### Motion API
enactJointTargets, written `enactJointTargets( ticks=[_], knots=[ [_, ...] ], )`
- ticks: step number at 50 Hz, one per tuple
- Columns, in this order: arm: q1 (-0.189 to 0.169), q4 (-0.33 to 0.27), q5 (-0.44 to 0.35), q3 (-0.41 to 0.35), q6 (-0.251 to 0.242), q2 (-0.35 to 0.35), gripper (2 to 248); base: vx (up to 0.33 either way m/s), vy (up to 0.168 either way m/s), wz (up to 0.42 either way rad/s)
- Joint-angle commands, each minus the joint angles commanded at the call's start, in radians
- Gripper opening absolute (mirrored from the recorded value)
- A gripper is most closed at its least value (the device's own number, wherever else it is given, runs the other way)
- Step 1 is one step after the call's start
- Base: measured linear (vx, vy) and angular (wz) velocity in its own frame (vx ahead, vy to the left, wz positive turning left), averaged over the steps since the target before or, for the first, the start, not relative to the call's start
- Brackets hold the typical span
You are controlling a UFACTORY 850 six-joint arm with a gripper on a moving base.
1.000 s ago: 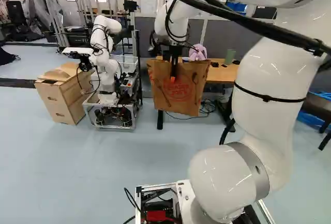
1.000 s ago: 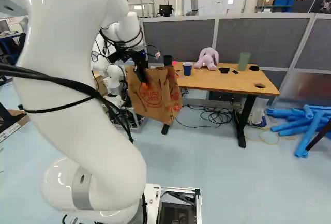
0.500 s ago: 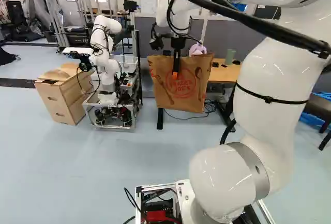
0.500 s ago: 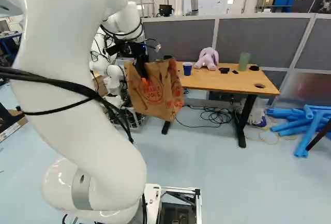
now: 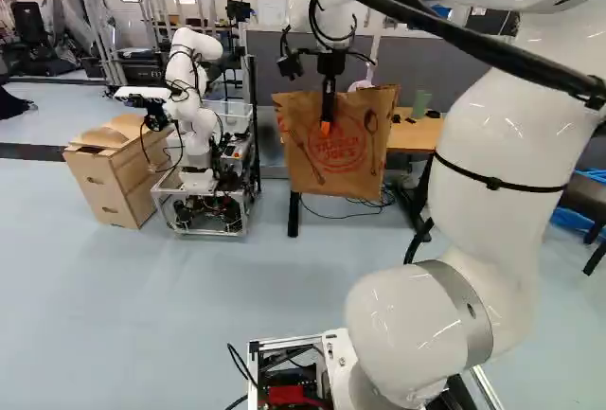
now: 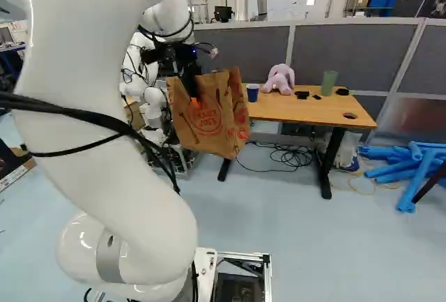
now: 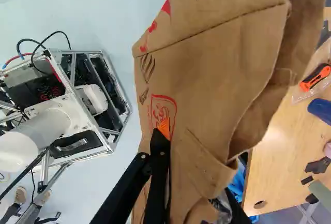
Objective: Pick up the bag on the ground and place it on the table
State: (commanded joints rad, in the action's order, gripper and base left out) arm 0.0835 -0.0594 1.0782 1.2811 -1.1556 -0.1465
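Observation:
The gripper (image 5: 327, 128) hangs from my arm, shut on the upper wall of the brown paper bag (image 5: 352, 166). In the wrist view the gripper (image 7: 162, 136) has an orange pad lying against the bag's printed face; the other fingertip is hidden by the paper. The bag (image 6: 209, 126) hangs clear of the floor, its top gaping, close to the near left end of the wooden table (image 6: 300, 109) as the right base view has it. From the left base view, the bag covers part of the table.
On the table are a blue cup (image 6: 252, 93), a pink plush toy (image 6: 279, 79), a green cylinder (image 6: 328, 83) and small black items. An orange-black cutter (image 7: 314, 77) lies there too. Another robot (image 5: 194, 126) stands beside a wooden box (image 5: 112, 171). Cables (image 6: 289, 156) trail under the table.
My arm has lifted a little and shifted towards the table side, carrying the bag along. The bag has swung and turned slightly, now covering more of the toy in the left base view.

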Motion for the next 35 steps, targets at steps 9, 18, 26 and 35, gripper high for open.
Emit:
enactJointTargets(
  ticks=[9,18,26,35],
  knots=[
    [-0.003,0.000,0.045,0.027,0.000,0.004,18,0.000,0.000,0.000],
    [-0.004,0.000,0.085,0.044,0.000,0.006,18,0.000,0.000,0.000],
    [-0.004,0.000,0.097,0.047,0.000,0.007,18,0.000,0.000,0.000],
    [-0.004,0.000,0.098,0.047,0.000,0.007,18,0.000,0.000,0.000]
  ],
)
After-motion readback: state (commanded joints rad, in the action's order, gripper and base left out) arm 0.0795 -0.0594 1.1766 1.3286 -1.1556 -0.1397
